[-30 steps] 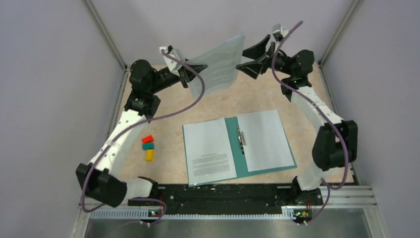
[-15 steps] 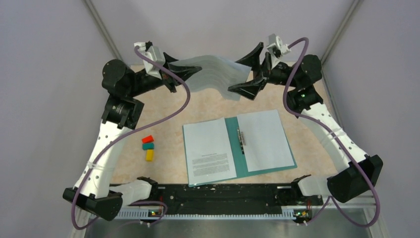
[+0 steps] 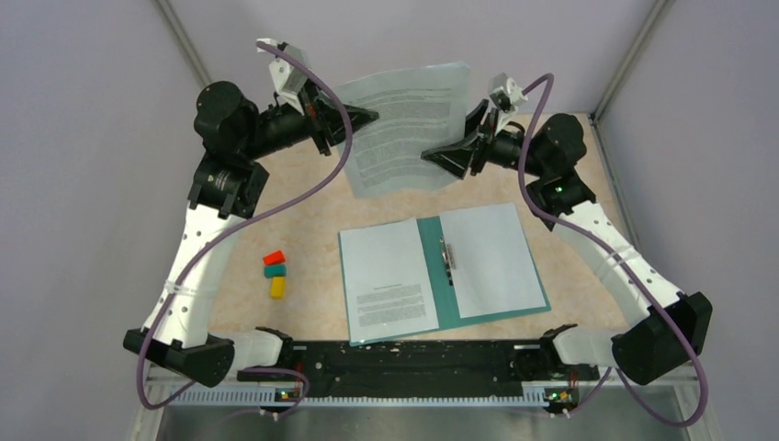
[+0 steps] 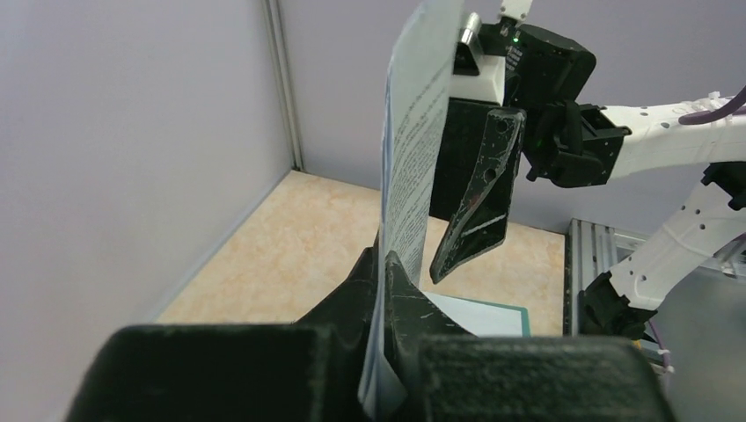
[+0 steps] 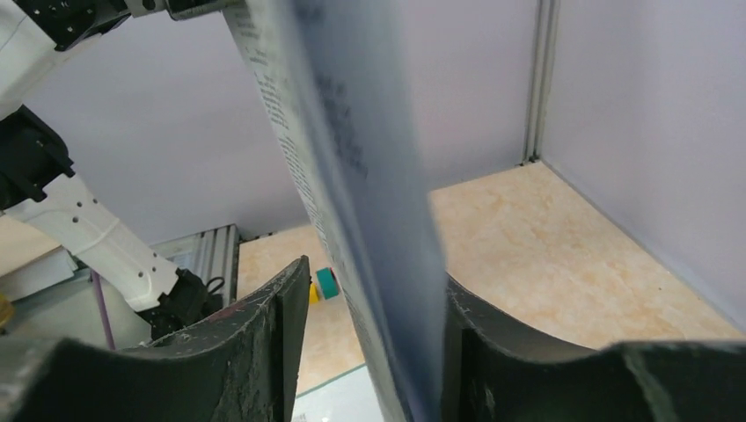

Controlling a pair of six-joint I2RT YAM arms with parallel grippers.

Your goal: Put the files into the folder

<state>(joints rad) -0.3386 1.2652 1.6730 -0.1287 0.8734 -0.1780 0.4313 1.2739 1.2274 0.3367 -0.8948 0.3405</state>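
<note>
**Mia:** Where is the white paper sheet with small black writing (image 3: 409,124)?

**Tom:** Up in the air over the table's (image 3: 312,220) far edge, standing tall. The left fingers (image 3: 360,118) pinch its left side tight.

**Mia:** And the right fingers (image 3: 455,156)?

**Tom:** Apart, 1 on each side of its right edge, not squeezing. The thin teal-green folder (image 3: 430,280) lies open below them, nearer the front edge, with 2 white pages (image 3: 386,280) inside.

Thin, matt paper sheets (image 3: 404,124); a smooth teal folder (image 3: 444,308) with a shiny metal fastener (image 3: 447,255); the table (image 3: 303,220) is matt, mottled beige.
</note>
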